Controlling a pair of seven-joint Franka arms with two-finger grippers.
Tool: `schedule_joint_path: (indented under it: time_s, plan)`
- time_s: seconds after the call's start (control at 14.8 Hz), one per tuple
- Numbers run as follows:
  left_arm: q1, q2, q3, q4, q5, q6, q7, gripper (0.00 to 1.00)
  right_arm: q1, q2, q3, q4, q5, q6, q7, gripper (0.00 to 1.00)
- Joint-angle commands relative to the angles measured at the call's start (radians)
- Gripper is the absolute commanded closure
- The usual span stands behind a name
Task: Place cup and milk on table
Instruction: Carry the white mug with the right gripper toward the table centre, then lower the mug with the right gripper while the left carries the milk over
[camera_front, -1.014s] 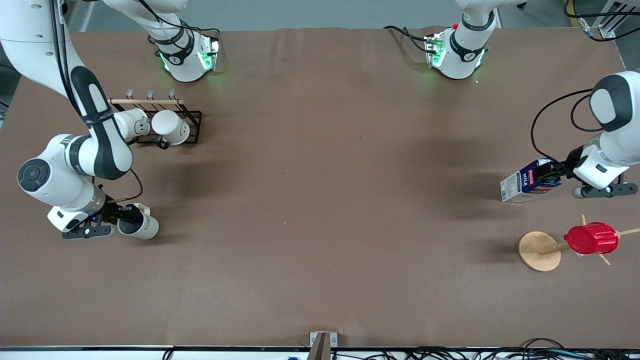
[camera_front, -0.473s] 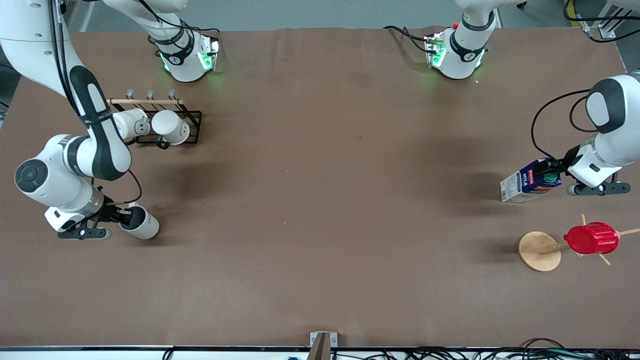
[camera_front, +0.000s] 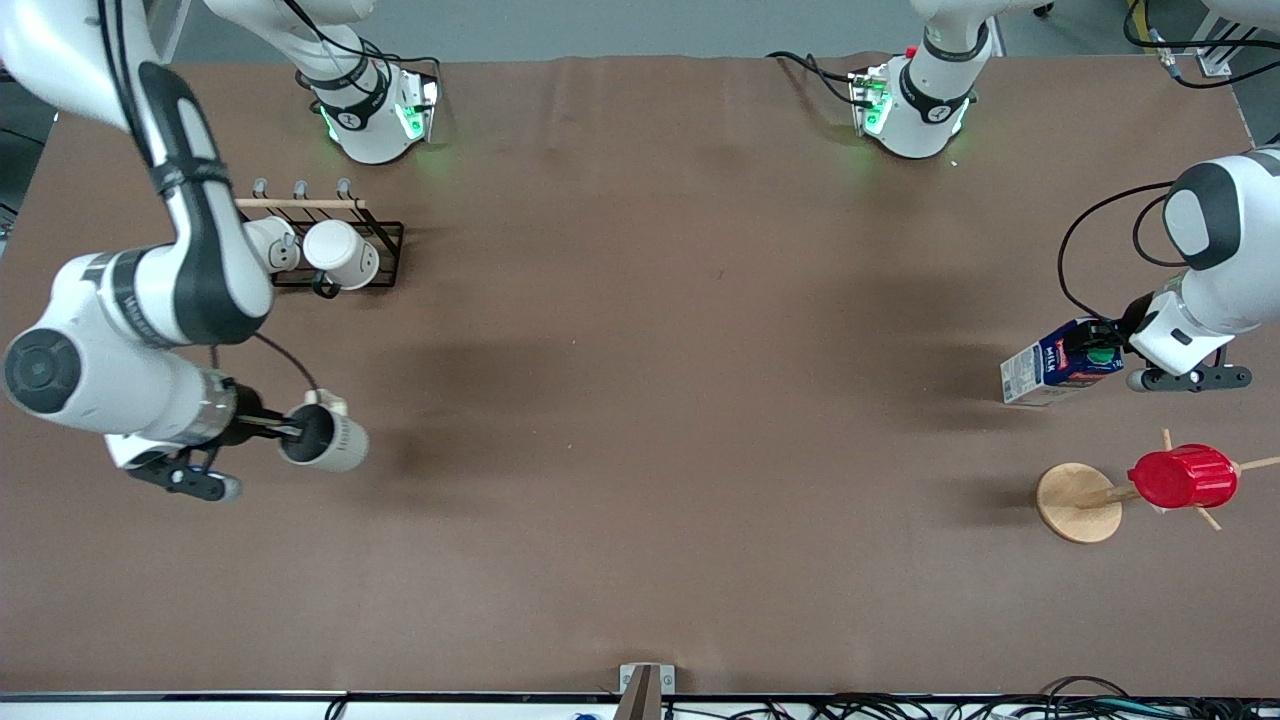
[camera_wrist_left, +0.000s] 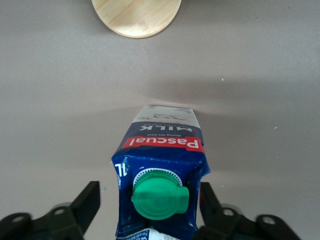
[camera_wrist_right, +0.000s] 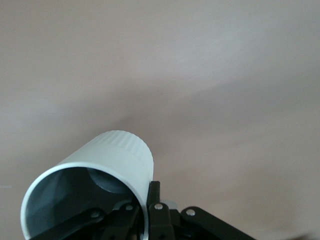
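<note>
The cup (camera_front: 330, 442) is cream-beige with a dark inside. It hangs upright in my right gripper (camera_front: 296, 433), up in the air over the table (camera_front: 650, 400) at the right arm's end. In the right wrist view the gripper (camera_wrist_right: 148, 202) is shut on the cup's (camera_wrist_right: 117, 155) rim wall, one finger inside and one outside. The milk (camera_front: 1058, 366) stands on the table at the left arm's end. My left gripper (camera_front: 1102, 352) is open at its top. In the left wrist view the fingers (camera_wrist_left: 90, 199) flank the milk's (camera_wrist_left: 162, 145) green cap, with a gap on one side.
A black wire rack (camera_front: 385, 232) with two whiter mugs (camera_front: 340, 253) stands near the right arm's base. A red ribbed cup (camera_front: 1183, 476) hangs on a wooden peg stand with a round base (camera_front: 1078, 502), nearer the front camera than the milk. The base also shows in the left wrist view (camera_wrist_left: 136, 15).
My right gripper has lifted the cup and carried it toward the table's middle. My left gripper has moved down and begun to close around the milk's green cap.
</note>
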Motion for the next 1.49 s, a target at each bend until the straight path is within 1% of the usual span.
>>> schedule_joint_path:
  time_s: [0.0, 0.07, 0.14, 0.2, 0.34, 0.41, 0.54, 0.61, 0.74, 0.88, 1.01, 1.22, 1.35, 1.42]
  plan:
    - [0.006, -0.006, -0.005, -0.008, 0.019, 0.015, 0.01, 0.5, 0.03, 0.026, 0.11, 0.01, -0.021, 0.01, 0.287, 1.0]
    - [0.004, -0.006, -0.007, -0.008, 0.019, 0.015, 0.014, 0.57, 0.064, 0.05, 0.136, 0.014, -0.027, 0.031, 0.365, 1.0]
    - [0.004, -0.006, -0.007, -0.005, 0.019, 0.015, 0.022, 0.64, 0.102, 0.063, 0.148, 0.019, -0.03, 0.062, 0.421, 1.0]
    - [0.004, -0.006, -0.007, -0.003, 0.021, 0.015, 0.028, 0.7, 0.159, 0.072, 0.15, 0.019, -0.033, 0.09, 0.483, 1.0]
    - [0.004, -0.006, -0.007, 0.0, 0.019, 0.015, 0.037, 0.82, 0.255, 0.119, 0.15, 0.034, -0.085, 0.137, 0.626, 1.0]
    - [0.004, -0.006, -0.007, 0.001, 0.019, 0.015, 0.039, 0.85, 0.298, 0.141, 0.15, 0.045, -0.111, 0.15, 0.695, 1.0]
    - [0.001, -0.008, -0.008, 0.009, 0.021, 0.014, 0.039, 0.87, 0.357, 0.187, 0.154, 0.068, -0.141, 0.176, 0.793, 1.0]
    - [-0.002, -0.008, -0.012, 0.02, 0.019, 0.012, 0.039, 0.88, 0.377, 0.198, 0.168, 0.068, -0.159, 0.188, 0.827, 1.0]
    - [-0.007, -0.008, -0.022, 0.053, 0.019, 0.001, 0.04, 0.89, 0.382, 0.225, 0.215, 0.068, -0.212, 0.219, 0.887, 1.0]
    - [-0.01, -0.006, -0.062, 0.099, 0.016, -0.023, 0.027, 0.9, 0.385, 0.248, 0.24, 0.068, -0.262, 0.22, 0.921, 1.0]
    - [-0.013, 0.012, -0.093, 0.167, 0.007, -0.07, 0.02, 0.9, 0.395, 0.259, 0.248, 0.066, -0.268, 0.22, 0.93, 1.0]
    - [-0.021, 0.089, -0.168, 0.306, 0.004, -0.146, -0.022, 0.9, 0.395, 0.264, 0.248, 0.054, -0.286, 0.222, 0.932, 0.98]
    - [-0.024, 0.145, -0.253, 0.375, -0.01, -0.154, -0.105, 0.9, 0.396, 0.268, 0.248, 0.045, -0.3, 0.222, 0.932, 0.97]
    - [-0.027, 0.176, -0.293, 0.401, -0.008, -0.152, -0.154, 0.9, 0.396, 0.268, 0.248, 0.043, -0.302, 0.223, 0.933, 0.94]
